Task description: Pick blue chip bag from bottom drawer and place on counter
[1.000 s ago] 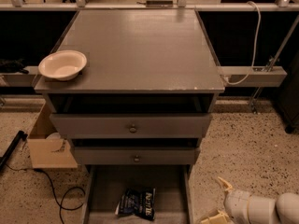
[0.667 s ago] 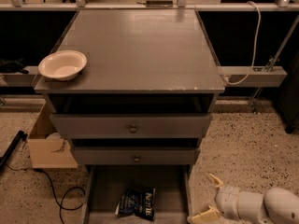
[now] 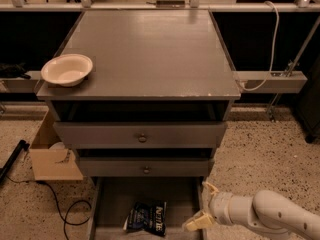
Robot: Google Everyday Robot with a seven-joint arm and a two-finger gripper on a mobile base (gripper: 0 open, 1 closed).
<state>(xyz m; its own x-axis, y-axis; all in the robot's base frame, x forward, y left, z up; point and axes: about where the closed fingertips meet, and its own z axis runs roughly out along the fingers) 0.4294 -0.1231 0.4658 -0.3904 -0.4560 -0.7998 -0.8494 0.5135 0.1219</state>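
The tool (image 3: 203, 206), fingers spread, hangs at the right wall of the bottom drawer (image 3: 115, 204), near the blue chip bag (image 3: 146, 217)

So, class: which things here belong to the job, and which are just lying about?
Job: blue chip bag, bottom drawer, counter, gripper, jaws open, by the drawer's right wall.
Lying about: white bowl, cardboard box, floor cable.

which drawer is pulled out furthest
The bottom drawer: its floor shows, holding the blue chip bag, with the open gripper at its right wall. The two knobbed drawers sit far less out.
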